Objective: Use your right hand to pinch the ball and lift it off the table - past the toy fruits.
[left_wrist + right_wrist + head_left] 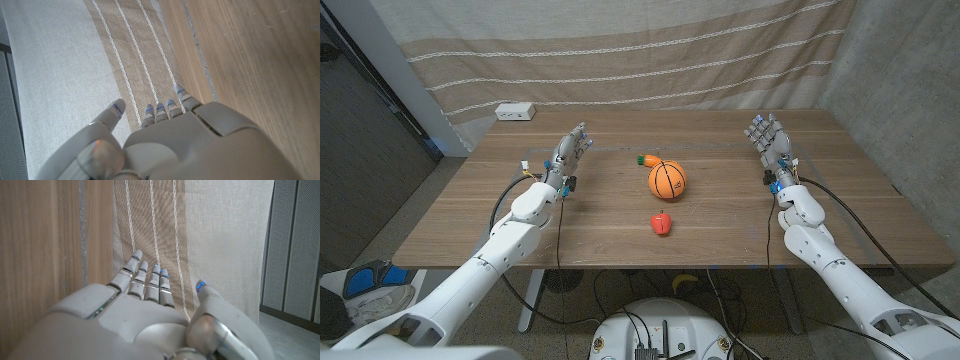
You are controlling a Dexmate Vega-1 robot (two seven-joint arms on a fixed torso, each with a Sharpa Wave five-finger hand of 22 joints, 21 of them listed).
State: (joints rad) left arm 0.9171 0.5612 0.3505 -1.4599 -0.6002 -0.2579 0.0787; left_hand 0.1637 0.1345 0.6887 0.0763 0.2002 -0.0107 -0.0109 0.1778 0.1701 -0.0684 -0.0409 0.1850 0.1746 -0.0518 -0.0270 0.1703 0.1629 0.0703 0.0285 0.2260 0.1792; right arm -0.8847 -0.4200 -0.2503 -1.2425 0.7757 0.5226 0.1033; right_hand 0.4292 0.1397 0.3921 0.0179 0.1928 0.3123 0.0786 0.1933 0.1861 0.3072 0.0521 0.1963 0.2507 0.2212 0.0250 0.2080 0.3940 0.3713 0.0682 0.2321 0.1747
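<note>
Waiting at the table's right side, the right hand (771, 146) holds nothing, its fingers extended and slightly spread. The ball (667, 180) lies toward the table's middle, to that hand's left and a little nearer the robot, well apart from it. The left hand (567, 155), equally unladen with fingers apart, sits about as far off on the other side, so neither is clearly nearer. Being round, the ball has no long axis and can likely be pinched from any side. It is an orange miniature basketball with black seams, probably pebbled and somewhat grippy. A toy carrot (643, 158) lies just beyond the ball, close to touching; a small red toy fruit (662, 224) lies on its near side, apart. Both look like smooth plastic. The wooden table (840, 200) has a matte grain, and a striped curtain (620, 60) hangs behind it.
</note>
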